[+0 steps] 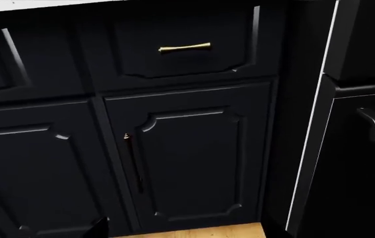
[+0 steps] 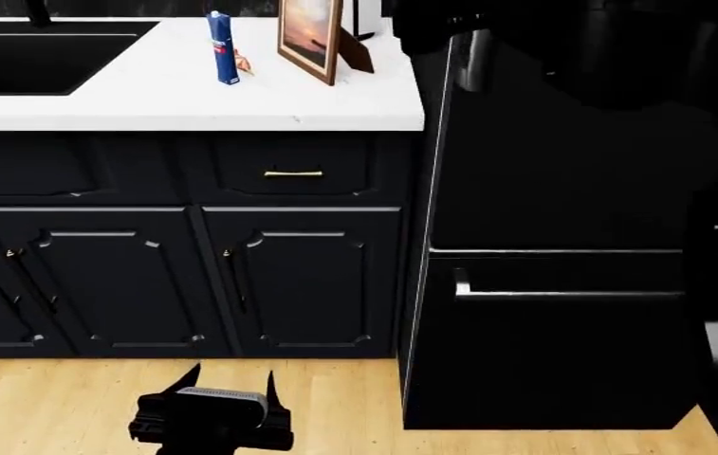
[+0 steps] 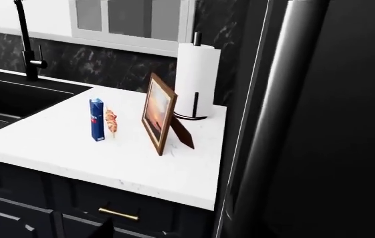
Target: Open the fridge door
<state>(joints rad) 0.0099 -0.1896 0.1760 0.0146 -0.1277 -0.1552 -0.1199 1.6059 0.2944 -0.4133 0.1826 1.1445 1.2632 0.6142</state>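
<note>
The fridge door (image 2: pixel 561 142) is the tall glossy black panel right of the counter, and it looks closed. Its long black bar handle (image 3: pixel 276 129) stands in the right wrist view, close up. My right gripper (image 3: pixel 181 234) is raised at the handle's upper part, level with the counter. It is open. One dark fingertip (image 3: pixel 104 229) shows, and the other is lost against the black door. In the head view this gripper (image 2: pixel 441 28) is a dark mass beside the handle (image 2: pixel 470 62). My left gripper (image 2: pixel 229 381) hangs low over the wooden floor, open and empty.
A white counter (image 2: pixel 143 104) holds a picture frame (image 3: pixel 157 119), a blue tube (image 3: pixel 96 126) and a paper towel roll (image 3: pixel 197 79), beside a black sink (image 3: pixel 9 99). Dark cabinet doors (image 1: pixel 194 158) with brass pulls stand below. The fridge's lower drawer (image 2: pixel 548 360) has a horizontal bar handle (image 2: pixel 561 294).
</note>
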